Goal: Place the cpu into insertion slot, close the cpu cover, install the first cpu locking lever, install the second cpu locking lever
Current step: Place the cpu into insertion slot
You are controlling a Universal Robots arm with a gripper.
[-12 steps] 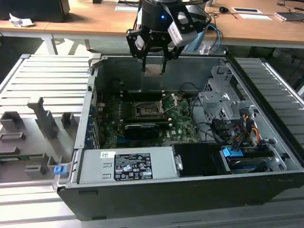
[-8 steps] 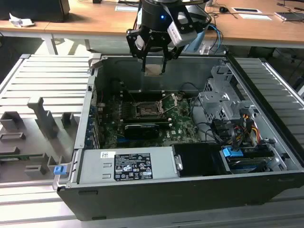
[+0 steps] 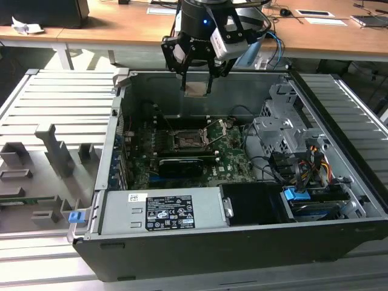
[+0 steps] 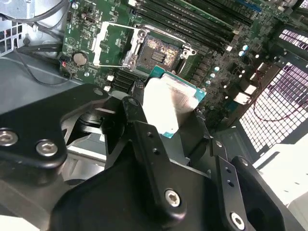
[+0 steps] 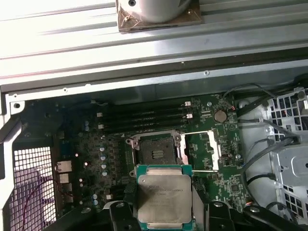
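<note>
Gripper [image 3: 197, 86] is clamped on the cpu [image 3: 196, 91], with fingers on two opposite edges. Dull metal top faces the camera in the first wrist view. Cpu hangs in the air above the insertion slot [image 3: 185, 140], well apart from it, not seated. Slot is bare, contact field exposed in both wrist views.

Exterior view, left to right, all placed off the slot:
- Far to the exterior view's left of the slot: grey ribbed metal table [image 3: 60, 97] with grey fixture blocks [image 3: 57, 151] standing on it. A small blue clip [image 3: 75, 216] sits near the case corner.
- Closer on that side: wall of the open computer case [image 3: 119, 151].
- Around the slot: green motherboard [image 3: 233, 160].
- Just beside the slot on the camera's side: long black card [image 3: 180, 165]. Further that way: grey power supply [image 3: 160, 211] with a white label.
- Touching the slot's edge on the exterior view's right: cpu cover [image 3: 221, 128], swung open off the slot, window frame clear of the socket.
- Further right of the slot: silver drive cage [image 3: 282, 130], black cables [image 3: 267, 162], blue connector [image 3: 297, 197].
- Far right, past the case: more of the same ribbed table.

Room: beyond the slot, past the case's back wall, are wooden desks [image 3: 121, 24] with papers [image 3: 163, 10] on top.
</note>
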